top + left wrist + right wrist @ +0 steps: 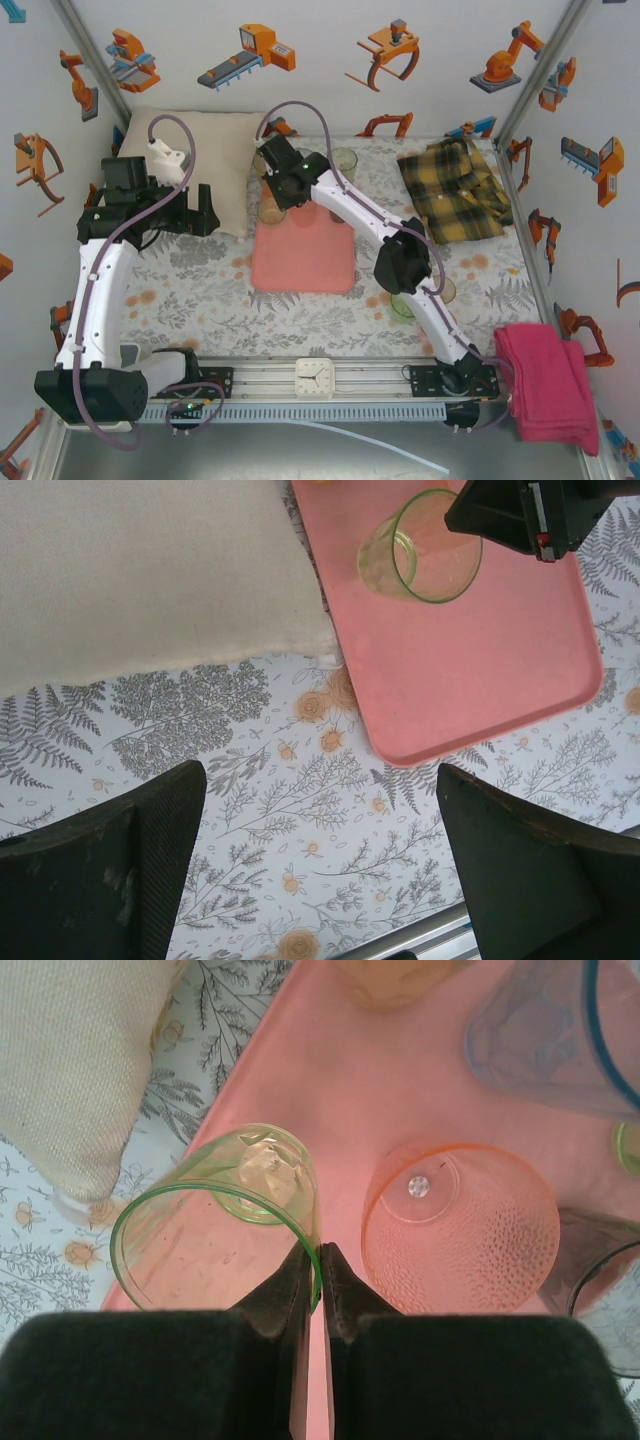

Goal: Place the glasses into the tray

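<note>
The right gripper (320,1260) is clamped on the rim of a green tumbler (215,1225), one finger inside the wall and one outside, which I'd say is why the glass hangs tilted rather than square. It holds the glass over the far-left corner of the salmon-pink tray (330,1090), close to the cream pillow (70,1070), in the free patch just beside an orange tumbler (460,1225). I can't tell whether its base touches down. The left gripper (318,800) hangs spread wide and empty over the bench (250,880), left of the tray, probably to keep clear of the other arm.
</note>
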Available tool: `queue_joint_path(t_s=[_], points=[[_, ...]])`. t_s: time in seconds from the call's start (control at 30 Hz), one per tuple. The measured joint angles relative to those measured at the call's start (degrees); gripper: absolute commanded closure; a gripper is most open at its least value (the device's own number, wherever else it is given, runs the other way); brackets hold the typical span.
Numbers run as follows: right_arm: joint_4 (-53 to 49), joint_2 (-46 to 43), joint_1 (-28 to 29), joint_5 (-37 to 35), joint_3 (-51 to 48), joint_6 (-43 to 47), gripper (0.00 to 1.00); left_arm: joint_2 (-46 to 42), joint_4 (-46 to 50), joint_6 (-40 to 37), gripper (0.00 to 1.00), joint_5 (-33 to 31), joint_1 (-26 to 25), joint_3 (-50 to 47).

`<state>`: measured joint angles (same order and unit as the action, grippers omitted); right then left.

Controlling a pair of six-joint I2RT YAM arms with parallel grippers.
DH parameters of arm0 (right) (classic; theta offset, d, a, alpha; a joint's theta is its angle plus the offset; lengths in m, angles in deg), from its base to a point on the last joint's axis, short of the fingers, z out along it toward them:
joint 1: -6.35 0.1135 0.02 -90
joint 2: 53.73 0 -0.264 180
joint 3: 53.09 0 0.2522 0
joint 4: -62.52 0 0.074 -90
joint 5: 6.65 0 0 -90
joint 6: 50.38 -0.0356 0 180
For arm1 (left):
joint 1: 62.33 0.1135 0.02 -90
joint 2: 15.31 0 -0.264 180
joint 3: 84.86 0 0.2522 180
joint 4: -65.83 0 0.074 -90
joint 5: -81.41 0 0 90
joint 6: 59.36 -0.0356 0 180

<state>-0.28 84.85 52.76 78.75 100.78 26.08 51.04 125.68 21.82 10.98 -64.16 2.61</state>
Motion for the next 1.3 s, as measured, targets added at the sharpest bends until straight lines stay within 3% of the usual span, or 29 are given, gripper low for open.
queue_joint_path(t_s=[1.3], points=[[4.9, 6.5, -1.0, -0.6, 3.9, -0.4, 0.83, 0.5, 0.0, 0.0, 0.11, 0.7, 0.0, 0.0]])
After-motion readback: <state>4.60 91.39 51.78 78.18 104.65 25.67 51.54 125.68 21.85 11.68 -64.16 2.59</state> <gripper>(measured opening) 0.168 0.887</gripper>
